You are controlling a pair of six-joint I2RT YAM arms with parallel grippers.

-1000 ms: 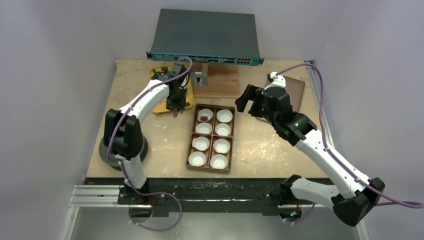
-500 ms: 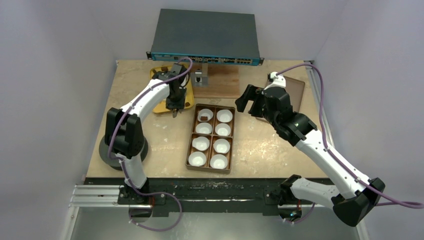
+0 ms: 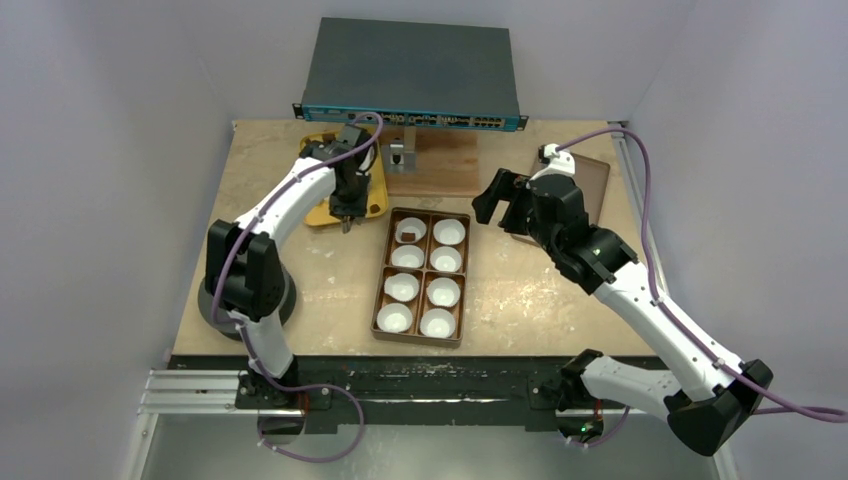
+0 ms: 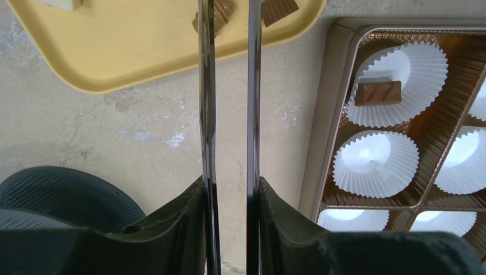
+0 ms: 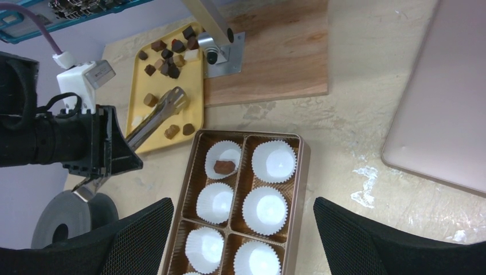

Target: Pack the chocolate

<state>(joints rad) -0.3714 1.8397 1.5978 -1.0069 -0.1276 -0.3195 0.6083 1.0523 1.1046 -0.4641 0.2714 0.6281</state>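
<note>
Yellow plastic marks the tray (image 3: 322, 203) at the far left of the table (image 3: 300, 300) in the top view. The left gripper (image 3: 347, 221) hangs over the tray's near edge, pointing down. From here the chocolate on the tray is hidden by the arm or too small to make out. One dark piece (image 3: 408, 236) shows in the far-left paper cup of the brown box (image 3: 381, 290). The right gripper (image 3: 499, 206) is raised between the box and the flat lid (image 3: 592, 185), and the arm covers the lid's near-left part.

In the left wrist view two thin fingers (image 4: 206, 114) run up side by side with a narrow gap. Their tips are cut off by the top edge, so I cannot tell whether they clamp anything. A brown piece (image 4: 224, 8) lies partly behind the left finger on the tray. Another brown chunk (image 4: 279, 7) sits just right of the other finger, and a pale chunk (image 4: 57, 3) is cropped in the corner.

In the right wrist view that gripper's own mesh-faced pads (image 5: 132, 240) stand wide apart at the bottom corners with nothing between them. A cluster of chocolate (image 5: 169, 57) fills the tray's far end. The left fingertips lie near a tan piece (image 5: 150, 100), but whether they touch it is unclear. The box's near rows are cut off below.
</note>
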